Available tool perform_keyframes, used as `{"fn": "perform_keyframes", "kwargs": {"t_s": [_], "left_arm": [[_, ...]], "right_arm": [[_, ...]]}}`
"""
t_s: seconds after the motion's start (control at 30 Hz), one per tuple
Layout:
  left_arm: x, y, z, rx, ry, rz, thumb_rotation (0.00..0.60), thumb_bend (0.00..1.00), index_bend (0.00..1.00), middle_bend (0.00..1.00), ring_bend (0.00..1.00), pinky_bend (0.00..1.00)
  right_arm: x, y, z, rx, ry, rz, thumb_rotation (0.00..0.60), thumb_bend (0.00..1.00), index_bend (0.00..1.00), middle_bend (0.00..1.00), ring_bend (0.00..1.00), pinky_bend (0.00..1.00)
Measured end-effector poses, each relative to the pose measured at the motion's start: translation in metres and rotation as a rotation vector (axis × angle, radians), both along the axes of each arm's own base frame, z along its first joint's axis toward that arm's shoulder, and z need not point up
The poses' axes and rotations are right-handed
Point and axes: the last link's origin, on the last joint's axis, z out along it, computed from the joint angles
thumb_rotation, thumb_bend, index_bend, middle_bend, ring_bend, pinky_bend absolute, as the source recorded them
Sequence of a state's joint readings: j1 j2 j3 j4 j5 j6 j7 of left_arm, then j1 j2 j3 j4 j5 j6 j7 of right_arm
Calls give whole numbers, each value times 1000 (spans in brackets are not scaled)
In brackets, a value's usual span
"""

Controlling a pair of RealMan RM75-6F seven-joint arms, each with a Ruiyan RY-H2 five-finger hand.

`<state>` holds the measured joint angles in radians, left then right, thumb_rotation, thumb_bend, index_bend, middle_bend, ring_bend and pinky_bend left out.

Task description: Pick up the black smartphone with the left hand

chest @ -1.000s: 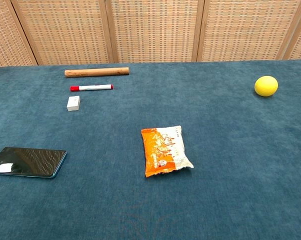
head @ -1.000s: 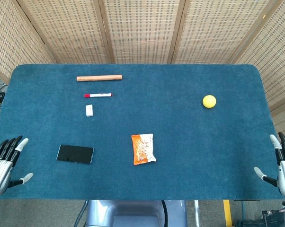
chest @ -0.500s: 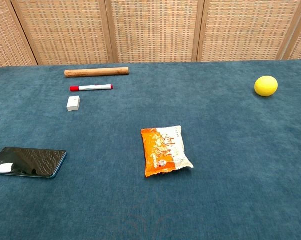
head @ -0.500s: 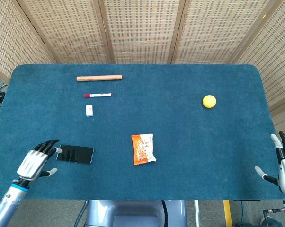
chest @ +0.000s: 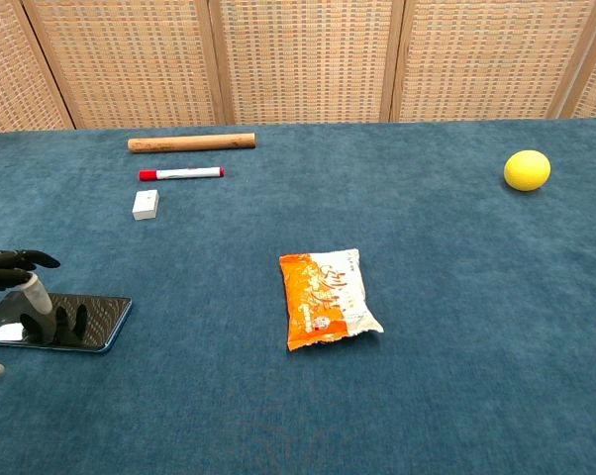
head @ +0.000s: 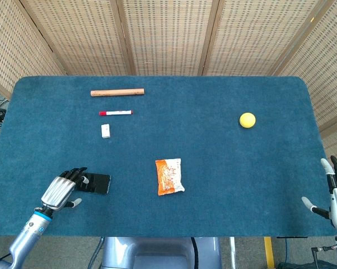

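Observation:
The black smartphone (head: pixel 97 183) (chest: pixel 85 322) lies flat on the blue table near its front left. My left hand (head: pixel 64 189) (chest: pixel 13 282) rests on the phone's left end with its fingers spread, and its reflection shows on the screen. It holds nothing. My right hand (head: pixel 336 193) waits at the table's right front edge, fingers apart and empty; the chest view does not show it.
An orange snack packet (head: pixel 169 176) (chest: pixel 329 297) lies mid-table. A white eraser (head: pixel 106 130), a red-capped marker (head: pixel 116 112) and a wooden stick (head: pixel 117 92) sit at the back left. A yellow ball (head: pixel 247 120) rests at the right.
My left hand has come in from the table's left front edge to the right and now covers the phone's left end. The right hand has stayed put.

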<state>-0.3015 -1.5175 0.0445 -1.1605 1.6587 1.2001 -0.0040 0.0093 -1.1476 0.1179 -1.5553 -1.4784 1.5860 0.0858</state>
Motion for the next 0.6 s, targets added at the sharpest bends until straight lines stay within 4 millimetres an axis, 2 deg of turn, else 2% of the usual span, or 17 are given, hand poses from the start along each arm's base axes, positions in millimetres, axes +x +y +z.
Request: {"fn": "perform_keyframes", "kwargs": {"t_s": [0.17, 0.33, 0.47, 0.6], "left_arm": [[7, 2, 2, -29, 2, 12, 600, 239, 266, 0, 32, 241], [13, 4, 3, -31, 29, 8, 600, 321, 257, 0, 25, 241], [17, 7, 0, -28, 39, 1, 600, 366, 257, 0, 27, 241], [21, 8, -8, -17, 66, -24, 600, 369, 258, 0, 27, 241]], "right_arm": [[0, 0, 0, 1, -4, -1, 600, 0, 0, 0, 0, 0], [0, 0, 0, 4, -4, 0, 600, 0, 0, 0, 0, 0], [0, 0, -1, 7, -3, 0, 600, 0, 0, 0, 0, 0], [0, 0, 0, 9, -5, -1, 600, 0, 0, 0, 0, 0]]}}
